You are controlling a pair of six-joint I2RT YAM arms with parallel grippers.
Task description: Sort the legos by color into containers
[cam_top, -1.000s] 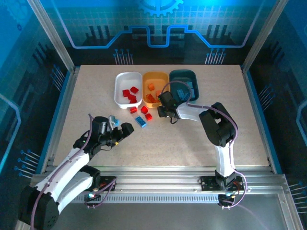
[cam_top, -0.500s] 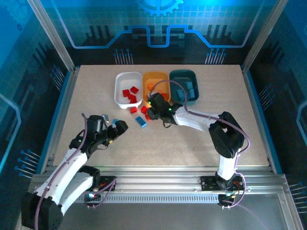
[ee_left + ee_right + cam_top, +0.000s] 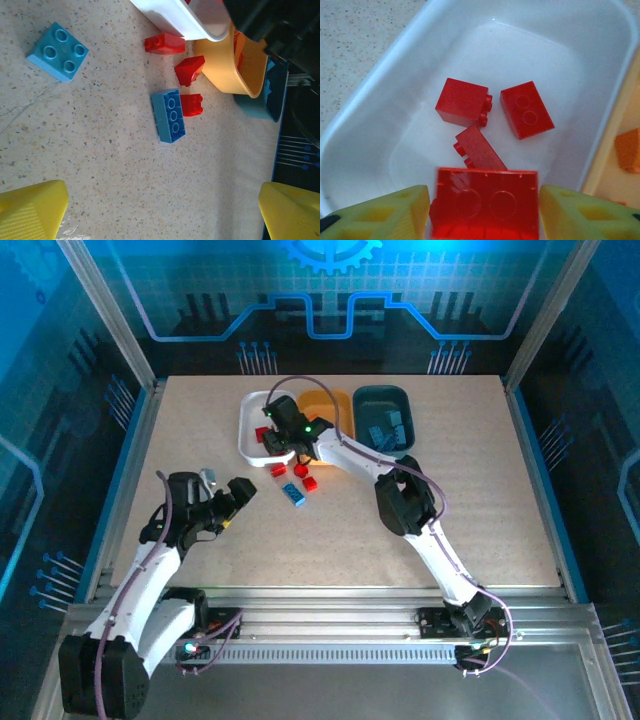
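Note:
My right gripper (image 3: 484, 212) hangs over the white tray (image 3: 367, 95), shut on a red brick (image 3: 487, 197) whose hollow underside faces the camera. Three red bricks (image 3: 525, 110) lie in the tray below it. In the top view the right gripper (image 3: 273, 436) sits over the white tray (image 3: 249, 412), with the orange-yellow tray (image 3: 327, 400) and the dark teal tray (image 3: 384, 400) to its right. My left gripper (image 3: 240, 492) is open above bare table. On the table lie three red bricks (image 3: 189, 70), a long blue brick (image 3: 170, 116) and a square blue brick (image 3: 57, 50).
The orange-yellow tray holds orange bricks (image 3: 629, 150); the teal tray holds blue ones (image 3: 388, 425). The right arm (image 3: 400, 495) stretches diagonally across the table's middle. A metal frame (image 3: 135, 440) borders the tabletop; open surface lies to the right and front.
The right gripper has swung left from beside the orange tray to over the white tray, carrying a red brick. The left gripper has drawn back to the left, away from the loose bricks.

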